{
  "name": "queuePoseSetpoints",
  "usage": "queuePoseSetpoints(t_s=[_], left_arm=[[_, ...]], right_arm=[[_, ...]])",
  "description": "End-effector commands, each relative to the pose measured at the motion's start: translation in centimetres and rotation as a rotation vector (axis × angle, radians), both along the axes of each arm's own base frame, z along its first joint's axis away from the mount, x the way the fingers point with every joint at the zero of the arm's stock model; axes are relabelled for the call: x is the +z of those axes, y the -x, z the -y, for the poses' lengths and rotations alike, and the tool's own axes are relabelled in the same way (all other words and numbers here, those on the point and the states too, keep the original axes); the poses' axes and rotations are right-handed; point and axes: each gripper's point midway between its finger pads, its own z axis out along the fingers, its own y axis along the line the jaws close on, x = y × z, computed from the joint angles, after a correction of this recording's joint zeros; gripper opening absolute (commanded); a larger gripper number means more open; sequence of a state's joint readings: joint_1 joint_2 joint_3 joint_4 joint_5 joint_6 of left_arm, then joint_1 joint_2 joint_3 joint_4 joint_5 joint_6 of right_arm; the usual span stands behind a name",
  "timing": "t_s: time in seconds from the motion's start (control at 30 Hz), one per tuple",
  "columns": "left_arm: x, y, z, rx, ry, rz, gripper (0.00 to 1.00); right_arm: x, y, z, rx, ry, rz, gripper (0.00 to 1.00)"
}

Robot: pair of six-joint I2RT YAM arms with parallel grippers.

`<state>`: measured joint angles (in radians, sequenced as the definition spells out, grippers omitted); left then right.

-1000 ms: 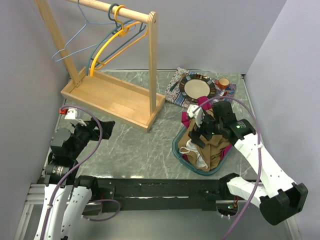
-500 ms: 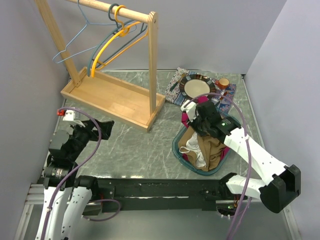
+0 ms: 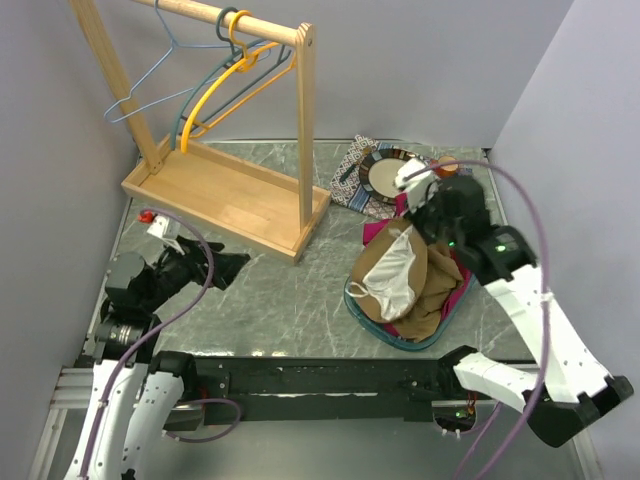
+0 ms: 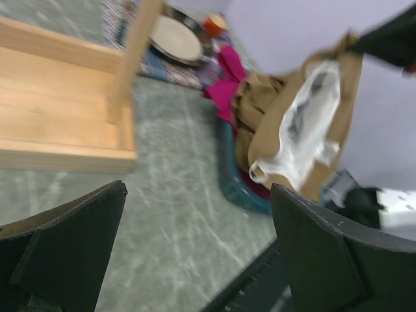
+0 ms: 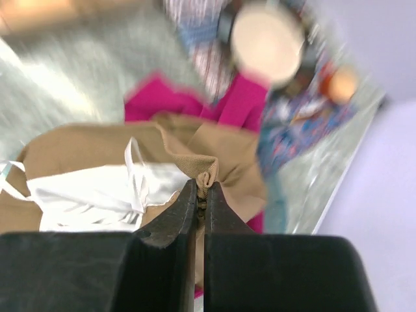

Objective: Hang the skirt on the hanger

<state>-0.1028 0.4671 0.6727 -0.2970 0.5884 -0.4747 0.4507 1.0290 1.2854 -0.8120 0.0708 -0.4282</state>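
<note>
Tan skirt (image 3: 432, 290) hangs from the right claw (image 3: 414, 222), clenched on a fold, over the basket (image 3: 356, 304), lower part resting inside; hangers (image 3: 222, 88) lie far left and back, nearer the left claw (image 3: 220, 262), which gapes empty.

My right tool (image 5: 200, 190) pinches a fold of the tan skirt (image 3: 435, 290), jaws closed tight on the cloth. The skirt hangs crumpled from that pinch, white lining (image 3: 393, 278) turned outward, its lower folds down in the teal basket (image 3: 362, 308). The yellow hanger (image 3: 240, 68) hangs on the wooden rail (image 3: 230, 17) among thin blue-grey ones, well apart from the skirt.
</note>
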Motion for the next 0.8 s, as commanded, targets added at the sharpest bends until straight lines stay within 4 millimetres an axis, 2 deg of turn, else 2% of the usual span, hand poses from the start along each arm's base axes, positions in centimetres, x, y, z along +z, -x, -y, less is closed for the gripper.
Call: queuePoseSetpoints(t_s=[0.0,0.03,0.13,0.23,0.27,0.3,0.33,0.37,0.4,0.43,0.47,0.5,0.53,0.57,0.6,0.63,0.73,0.77], left_arm=[[1.0,2.2,3.0,-0.214,0.095,-0.014,0.99],[1.0,2.5,3.3,-0.226,0.116,-0.028,0.99],[1.3,3.1,4.4,-0.263,0.146,-0.019,0.99],[1.1,3.2,5.7,-0.292,0.176,-0.042,0.99],[1.0,3.8,6.6,-0.329,0.186,-0.057,0.98],[1.4,3.5,7.0,-0.322,0.195,-0.047,0.98],[0.8,3.3,7.6,-0.329,0.193,-0.082,0.97],[1.2,3.8,8.7,-0.367,0.196,-0.073,0.97],[1.5,3.5,9.2,-0.351,0.197,-0.071,0.97],[0.9,3.0,9.9,-0.348,0.178,-0.091,0.96],[0.8,3.8,11.3,-0.385,0.167,-0.103,0.96],[0.5,2.6,12.0,-0.345,0.148,-0.119,0.97],[0.3,3.4,13.3,-0.381,0.118,-0.120,0.97],[0.1,3.2,14.1,-0.378,0.098,-0.125,0.97],[-0.2,2.1,15.0,-0.343,0.070,-0.138,0.97],[-0.6,2.7,16.1,-0.370,0.037,-0.135,0.97],[-1.3,1.7,18.4,-0.367,-0.023,-0.146,0.93],[-2.2,1.7,18.8,-0.366,-0.055,-0.170,0.91]], right_arm=[[8.7,1.3,-1.6,0.120,-0.140,0.186,0.00],[9.8,1.4,-1.8,0.134,-0.159,0.207,0.00],[10.6,2.0,-2.5,0.169,-0.199,0.210,0.00],[10.5,2.3,-2.6,0.180,-0.208,0.206,0.00],[10.4,2.4,-2.6,0.182,-0.207,0.207,0.00],[10.5,2.6,-2.5,0.183,-0.208,0.213,0.00],[10.2,2.7,-2.4,0.182,-0.208,0.208,0.00],[10.1,2.8,-2.4,0.185,-0.209,0.204,0.00],[10.1,3.0,-2.4,0.187,-0.214,0.208,0.00],[9.7,3.0,-2.5,0.193,-0.215,0.196,0.00],[9.6,3.1,-2.5,0.196,-0.218,0.193,0.00],[9.4,3.2,-2.6,0.200,-0.222,0.188,0.00],[9.2,3.3,-2.7,0.205,-0.227,0.182,0.00],[9.1,3.4,-2.7,0.207,-0.229,0.177,0.00],[9.0,3.4,-2.8,0.211,-0.230,0.173,0.00],[8.8,3.4,-2.9,0.216,-0.234,0.168,0.00],[8.7,3.6,-3.0,0.222,-0.235,0.164,0.00],[8.7,3.6,-2.9,0.221,-0.237,0.163,0.00]])
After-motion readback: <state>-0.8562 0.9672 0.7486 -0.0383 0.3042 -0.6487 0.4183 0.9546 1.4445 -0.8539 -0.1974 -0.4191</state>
